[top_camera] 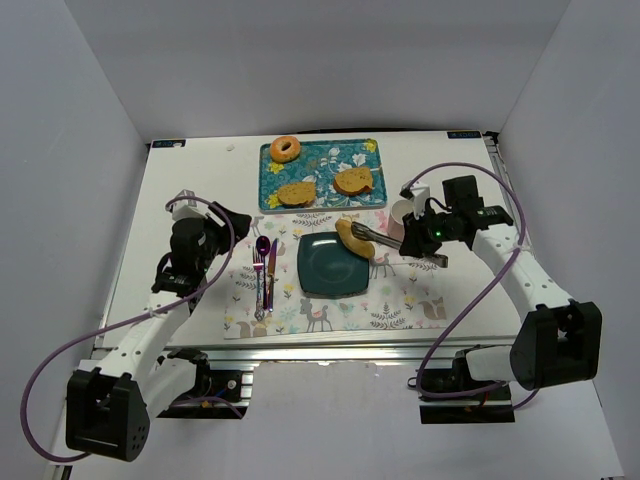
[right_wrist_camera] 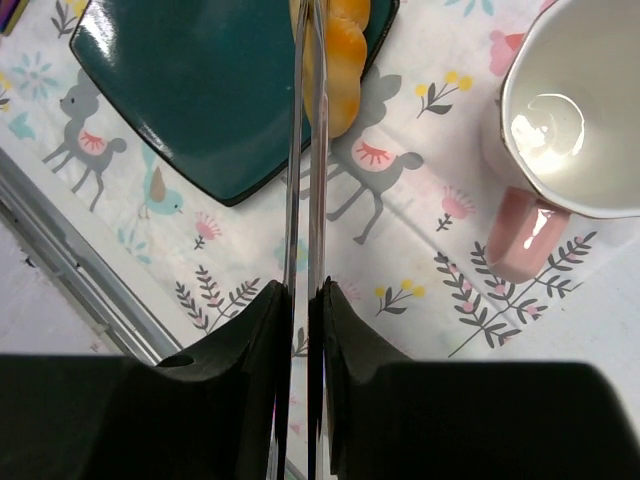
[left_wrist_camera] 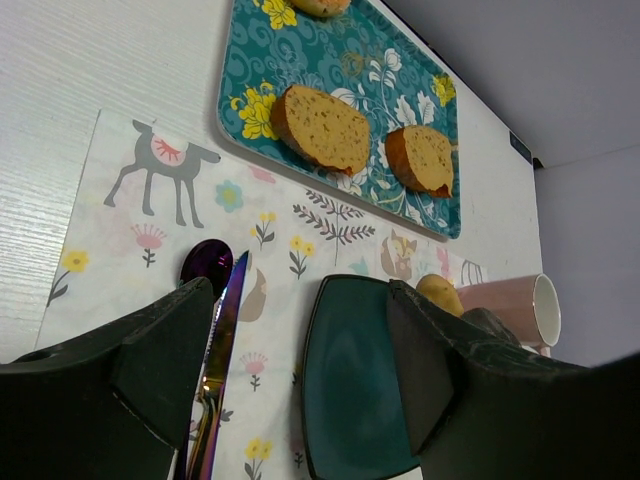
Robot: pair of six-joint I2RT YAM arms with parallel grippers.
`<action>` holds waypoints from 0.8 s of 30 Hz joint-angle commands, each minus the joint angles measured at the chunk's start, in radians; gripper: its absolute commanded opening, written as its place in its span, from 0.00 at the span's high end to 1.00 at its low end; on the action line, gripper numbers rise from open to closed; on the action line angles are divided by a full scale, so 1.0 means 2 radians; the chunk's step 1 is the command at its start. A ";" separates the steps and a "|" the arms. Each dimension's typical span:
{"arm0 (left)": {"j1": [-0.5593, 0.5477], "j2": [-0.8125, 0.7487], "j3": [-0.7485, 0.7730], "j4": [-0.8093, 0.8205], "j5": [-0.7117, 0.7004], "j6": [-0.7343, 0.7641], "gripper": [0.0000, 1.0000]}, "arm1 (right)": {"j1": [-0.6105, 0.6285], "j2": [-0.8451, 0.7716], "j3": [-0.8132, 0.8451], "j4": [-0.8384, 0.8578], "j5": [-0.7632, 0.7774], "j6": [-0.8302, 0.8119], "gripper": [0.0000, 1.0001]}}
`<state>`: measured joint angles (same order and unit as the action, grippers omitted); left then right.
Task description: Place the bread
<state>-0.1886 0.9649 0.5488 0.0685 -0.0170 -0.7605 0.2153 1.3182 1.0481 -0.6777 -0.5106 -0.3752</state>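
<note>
The bread is golden, the plate dark teal, the mug pink, the tray teal floral.

No text, brand, number or sign was legible in any view. In the overhead view, two small dark labels lay along the far edge of the table, one at about 11 o'clock and one at about 1 o'clock. Any print on them was too small to read. The placemat and the tray carried only animal and flower patterns.
</note>
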 commanded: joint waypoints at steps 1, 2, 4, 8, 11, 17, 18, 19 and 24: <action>0.002 -0.021 -0.006 0.010 0.008 0.002 0.21 | -0.003 0.004 0.005 0.030 0.008 -0.003 0.81; 0.002 -0.025 -0.010 0.008 0.007 0.002 0.21 | -0.003 0.004 0.005 0.029 0.008 -0.004 0.77; 0.002 -0.033 -0.014 0.007 0.004 -0.002 0.21 | -0.003 0.004 0.004 0.028 0.005 -0.005 0.69; 0.002 -0.054 -0.028 0.006 0.002 -0.012 0.21 | -0.003 0.007 0.004 0.026 -0.003 -0.003 0.64; 0.002 -0.062 -0.029 -0.004 -0.001 -0.012 0.21 | -0.003 0.007 0.008 0.028 -0.010 -0.001 0.61; 0.002 -0.072 -0.024 -0.013 -0.005 -0.012 0.21 | -0.003 -0.003 0.019 0.032 -0.023 -0.001 0.56; 0.002 -0.072 -0.025 -0.013 -0.005 -0.013 0.21 | -0.003 -0.006 0.020 0.033 -0.023 -0.001 0.56; 0.002 -0.073 -0.025 -0.011 -0.005 -0.014 0.21 | -0.003 -0.007 0.021 0.033 -0.023 -0.001 0.56; 0.002 -0.074 -0.025 -0.011 -0.005 -0.015 0.21 | -0.003 -0.013 0.029 0.037 -0.028 0.004 0.55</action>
<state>-0.1886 0.8394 0.4961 0.0536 -0.0174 -0.7864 0.2150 1.3308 1.0523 -0.6460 -0.5316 -0.3737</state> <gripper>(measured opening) 0.792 0.448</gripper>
